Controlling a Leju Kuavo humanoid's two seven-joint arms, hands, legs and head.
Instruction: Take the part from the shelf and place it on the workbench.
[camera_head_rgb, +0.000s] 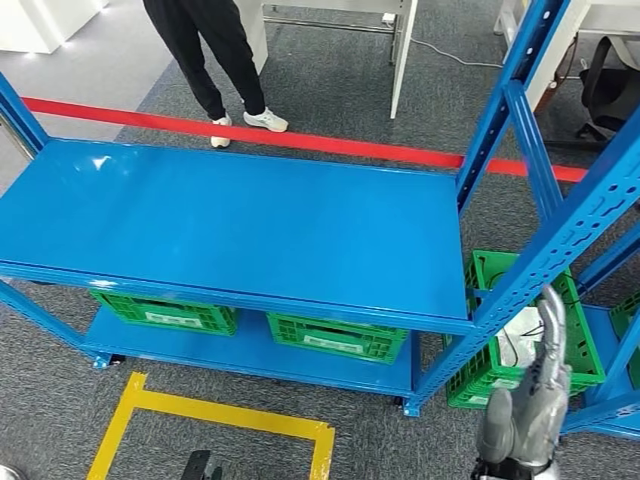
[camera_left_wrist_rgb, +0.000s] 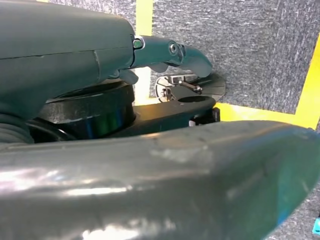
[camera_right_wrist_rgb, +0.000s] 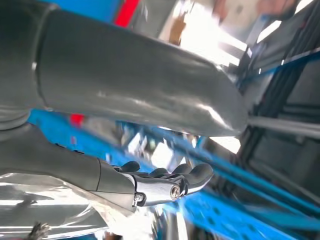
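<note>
— Where are your hands?

— My right hand (camera_head_rgb: 537, 385) is raised at the lower right of the head view, in front of the blue shelf's (camera_head_rgb: 249, 225) corner post, fingers stretched out and holding nothing. My left hand (camera_left_wrist_rgb: 162, 165) hangs low over grey carpet and yellow floor tape (camera_left_wrist_rgb: 143, 20); its fingers lie straight and apart, with nothing in them.

— And the part?

— I can't tell for sure. Something white (camera_head_rgb: 521, 335) lies in the green crate (camera_head_rgb: 528, 375) just beyond my right hand. 2 more green crates (camera_head_rgb: 332, 338) sit on the bottom shelf. A person (camera_head_rgb: 211, 60) stands behind the red floor line (camera_head_rgb: 302, 138).
</note>
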